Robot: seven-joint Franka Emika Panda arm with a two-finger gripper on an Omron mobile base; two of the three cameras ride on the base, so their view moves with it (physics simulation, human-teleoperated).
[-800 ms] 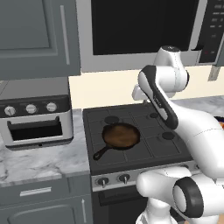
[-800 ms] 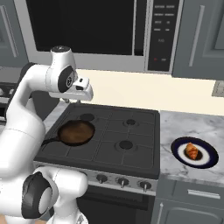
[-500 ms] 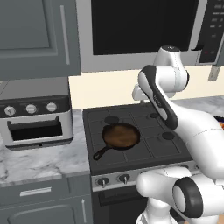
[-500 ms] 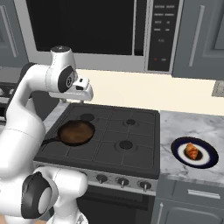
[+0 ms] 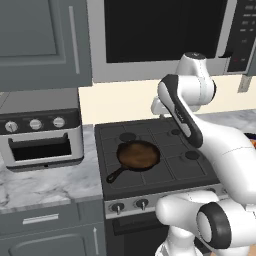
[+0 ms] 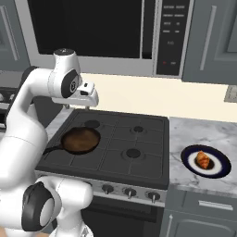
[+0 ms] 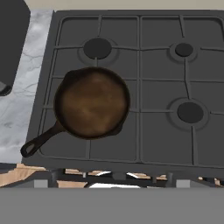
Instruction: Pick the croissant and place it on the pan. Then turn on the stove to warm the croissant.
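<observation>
The croissant [image 6: 202, 159] lies on a dark plate with a white ring inside its rim [image 6: 187, 160] on the counter to the right of the stove [image 6: 139, 149]. The pan [image 6: 81, 140] [image 5: 138, 154] [image 7: 92, 102] sits empty on the stove's front left burner, its handle pointing toward the front left. My gripper [image 6: 88, 98] [image 5: 158, 107] hangs high above the front left of the stove [image 5: 172, 145], looking down on it; its fingers are too small to read. Small dark knobs [image 6: 129, 191] [image 5: 129, 205] line the silver front panel.
A silver toaster oven [image 5: 40, 137] stands on the marble counter left of the stove, its dark corner [image 7: 11, 43] in the hand view. A microwave [image 6: 92, 32] hangs above the cooktop. Three bare burners [image 7: 188, 111] lie around the pan.
</observation>
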